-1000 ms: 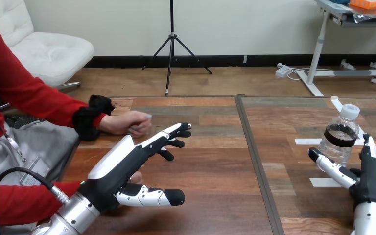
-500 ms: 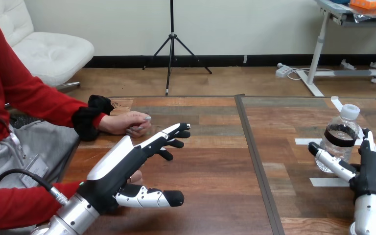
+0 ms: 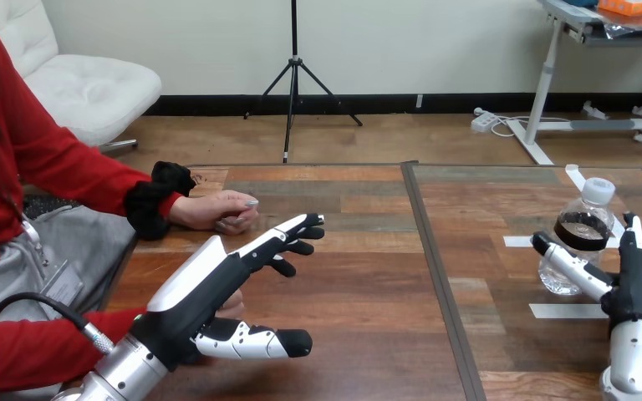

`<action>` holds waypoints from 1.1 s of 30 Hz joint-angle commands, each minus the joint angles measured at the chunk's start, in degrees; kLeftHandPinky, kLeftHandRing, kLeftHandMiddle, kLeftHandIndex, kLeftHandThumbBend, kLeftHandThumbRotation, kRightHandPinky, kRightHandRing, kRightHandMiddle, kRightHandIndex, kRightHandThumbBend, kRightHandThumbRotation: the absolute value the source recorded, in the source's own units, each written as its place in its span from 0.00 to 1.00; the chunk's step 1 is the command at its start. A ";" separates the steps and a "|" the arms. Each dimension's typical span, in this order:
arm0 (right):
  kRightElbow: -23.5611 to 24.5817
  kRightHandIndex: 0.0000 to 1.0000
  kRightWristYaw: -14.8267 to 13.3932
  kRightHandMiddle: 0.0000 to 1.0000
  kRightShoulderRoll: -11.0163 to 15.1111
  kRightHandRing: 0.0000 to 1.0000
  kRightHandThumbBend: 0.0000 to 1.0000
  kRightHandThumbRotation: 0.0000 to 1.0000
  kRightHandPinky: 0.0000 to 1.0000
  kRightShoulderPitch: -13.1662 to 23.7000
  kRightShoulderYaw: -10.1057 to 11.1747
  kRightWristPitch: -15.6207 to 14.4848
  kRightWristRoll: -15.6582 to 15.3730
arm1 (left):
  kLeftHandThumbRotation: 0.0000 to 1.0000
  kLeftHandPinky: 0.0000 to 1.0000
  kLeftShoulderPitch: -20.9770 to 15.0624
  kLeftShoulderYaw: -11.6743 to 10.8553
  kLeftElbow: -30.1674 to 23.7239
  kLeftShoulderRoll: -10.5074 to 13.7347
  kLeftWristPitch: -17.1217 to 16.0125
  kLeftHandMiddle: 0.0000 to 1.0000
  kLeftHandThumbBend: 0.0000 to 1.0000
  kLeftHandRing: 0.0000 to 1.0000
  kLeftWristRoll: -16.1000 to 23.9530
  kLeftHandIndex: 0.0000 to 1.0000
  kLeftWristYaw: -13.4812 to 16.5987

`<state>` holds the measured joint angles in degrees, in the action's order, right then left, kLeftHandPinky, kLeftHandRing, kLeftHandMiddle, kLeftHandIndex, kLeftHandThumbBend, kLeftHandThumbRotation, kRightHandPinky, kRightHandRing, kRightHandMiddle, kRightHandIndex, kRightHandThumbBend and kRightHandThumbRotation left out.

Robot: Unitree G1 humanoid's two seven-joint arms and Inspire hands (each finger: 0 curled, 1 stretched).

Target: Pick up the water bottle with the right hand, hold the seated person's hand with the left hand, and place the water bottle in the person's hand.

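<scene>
The clear water bottle (image 3: 579, 236) with a white cap and a dark band stands upright at the table's right. My right hand (image 3: 637, 288) is open around it: the thumb (image 3: 562, 261) lies in front of its lower left and straight fingers (image 3: 633, 230) rise along its right side. My left hand (image 3: 205, 284) hovers open over the table's left part, fingers straight and thumb stretched out below. One of the person's hands (image 3: 217, 210) rests loosely curled on the table just beyond those fingers. The person's other hand (image 3: 234, 302) peeks out under my left palm, mostly hidden.
White tape marks (image 3: 556, 311) lie on the wooden table (image 3: 368, 276) near the bottle. A dark seam (image 3: 435, 267) runs front to back through the table's middle. The person's red-sleeved arms come in over the left edge.
My right hand has barely moved, and the bottle still stands between thumb and fingers. My left hand has stayed almost still. The person's far hand has barely shifted.
</scene>
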<state>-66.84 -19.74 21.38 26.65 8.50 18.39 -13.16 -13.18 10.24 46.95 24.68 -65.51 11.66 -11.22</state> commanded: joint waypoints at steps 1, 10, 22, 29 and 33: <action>-0.69 1.00 0.58 1.00 2.12 0.97 1.00 0.54 0.77 6.15 -0.58 -0.31 0.59 | 0.76 0.72 -1.57 -1.10 -2.38 0.49 -1.62 0.89 1.00 0.84 -2.71 0.93 -1.05; -2.06 1.00 1.06 1.00 2.83 0.98 1.00 0.51 0.77 7.69 -1.09 -1.10 0.57 | 0.75 0.72 -1.21 -1.48 -2.39 0.81 -2.33 0.89 1.00 0.84 -3.17 0.93 -1.73; -3.79 1.00 1.70 1.00 3.34 0.97 1.00 0.51 0.76 9.40 -1.62 -2.02 0.43 | 0.73 0.74 -0.53 -1.78 -2.77 1.40 -3.09 0.89 1.00 0.85 -6.24 0.92 -4.04; -4.26 1.00 2.38 1.00 3.32 0.97 1.00 0.51 0.75 10.06 -1.70 -2.68 0.58 | 0.73 0.74 0.20 -1.98 -3.68 1.93 -2.85 0.89 1.00 0.84 -8.09 0.92 -5.72; -4.53 1.00 2.33 1.00 3.36 0.97 1.00 0.51 0.75 10.42 -2.07 -2.89 0.32 | 0.73 0.74 0.62 -2.25 -4.14 2.25 -3.03 0.88 1.00 0.84 -8.72 0.91 -6.32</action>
<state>-71.24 -17.48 23.08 31.38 6.96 15.37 -13.16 -11.79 10.02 45.82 25.10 -67.61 4.94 -17.00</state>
